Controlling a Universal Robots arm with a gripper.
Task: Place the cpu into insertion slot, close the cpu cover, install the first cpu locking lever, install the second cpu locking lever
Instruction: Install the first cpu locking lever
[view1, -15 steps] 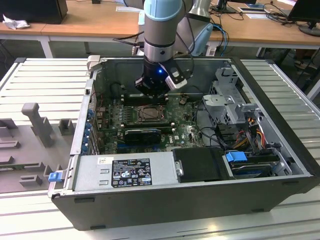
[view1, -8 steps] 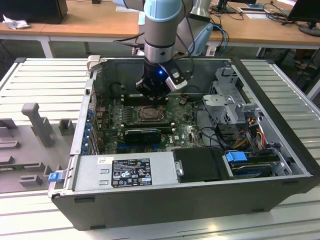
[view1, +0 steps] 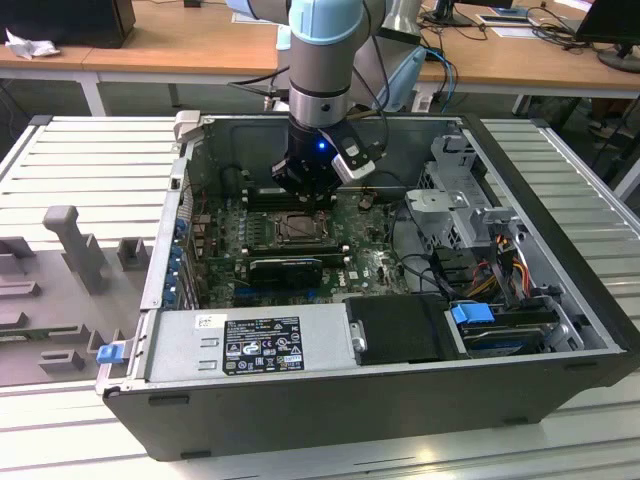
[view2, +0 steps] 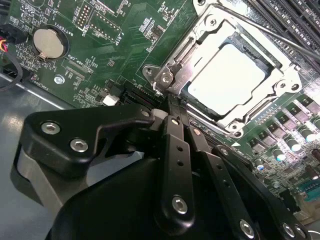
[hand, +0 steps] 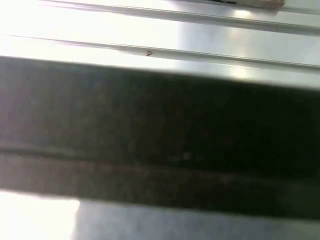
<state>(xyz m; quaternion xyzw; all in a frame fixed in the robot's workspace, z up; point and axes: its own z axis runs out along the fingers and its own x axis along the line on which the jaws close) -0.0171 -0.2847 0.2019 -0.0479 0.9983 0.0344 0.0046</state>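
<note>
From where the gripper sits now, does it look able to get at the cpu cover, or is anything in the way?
Probably yes. In the second wrist view the gripper has its fingers closed together, tips right at the edge of the cpu cover, which lies flat over the cpu. Nothing stands between them.

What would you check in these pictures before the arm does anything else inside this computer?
1. Chip seated in its socket: ok. The cpu lies flat inside the insertion slot in the second wrist view.
2. Cover lowered: ok. The cpu cover frames the chip, which shows through its window.
3. Locking levers latched: cannot tell. A thin lever runs along the cover's edge, its end hidden.
4. Gripper position: ok. The gripper sits at the cover's corner, fingers together.
5. Loose cables away from the socket: ok. The cables lie toward the exterior view's right.
</note>
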